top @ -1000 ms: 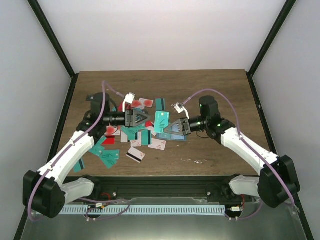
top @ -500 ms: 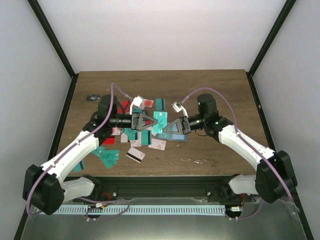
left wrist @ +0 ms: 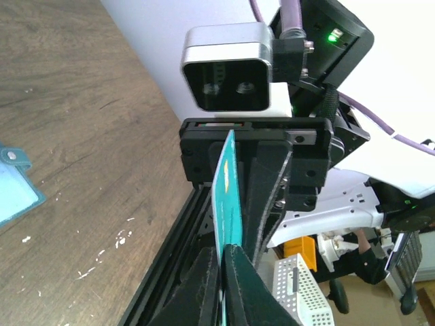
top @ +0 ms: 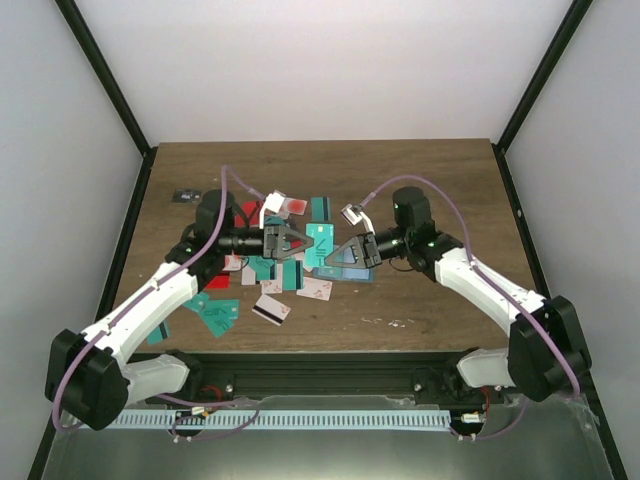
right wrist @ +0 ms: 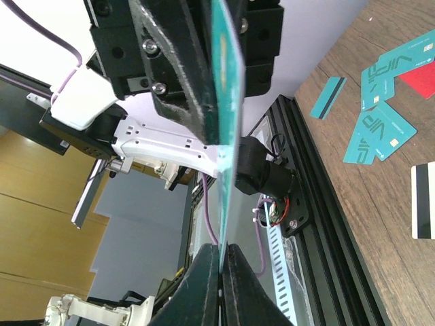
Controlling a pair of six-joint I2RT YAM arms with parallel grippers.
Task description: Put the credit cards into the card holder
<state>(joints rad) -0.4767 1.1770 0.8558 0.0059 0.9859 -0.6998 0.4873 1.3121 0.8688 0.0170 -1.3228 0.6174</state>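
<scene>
One teal credit card (top: pixel 321 243) hangs roughly flat above the table, gripped from both ends. My left gripper (top: pixel 303 246) is shut on its left end and my right gripper (top: pixel 339 251) is shut on its right end. In the left wrist view the card (left wrist: pixel 228 190) runs from my left gripper (left wrist: pixel 225 250) up into the opposite jaws. In the right wrist view the same card (right wrist: pixel 228 102) rises from my right gripper (right wrist: pixel 222 248). The blue card holder (top: pixel 354 267) lies on the table under the right gripper, its corner (left wrist: pixel 13 189) showing in the left wrist view. Several loose cards (top: pixel 268 266) lie below.
More cards are scattered to the left: teal ones (top: pixel 216 313), a white one with a black stripe (top: pixel 271 311), and pink-red ones (top: pixel 287 206). A small dark object (top: pixel 186 194) sits at the back left. The right wrist view shows teal cards (right wrist: pixel 378 132) near the table's front rail (right wrist: pixel 319 176).
The left arm swung right to meet the right gripper, and its jaws closed on the free end of the teal card. The right gripper stayed shut on the card.
</scene>
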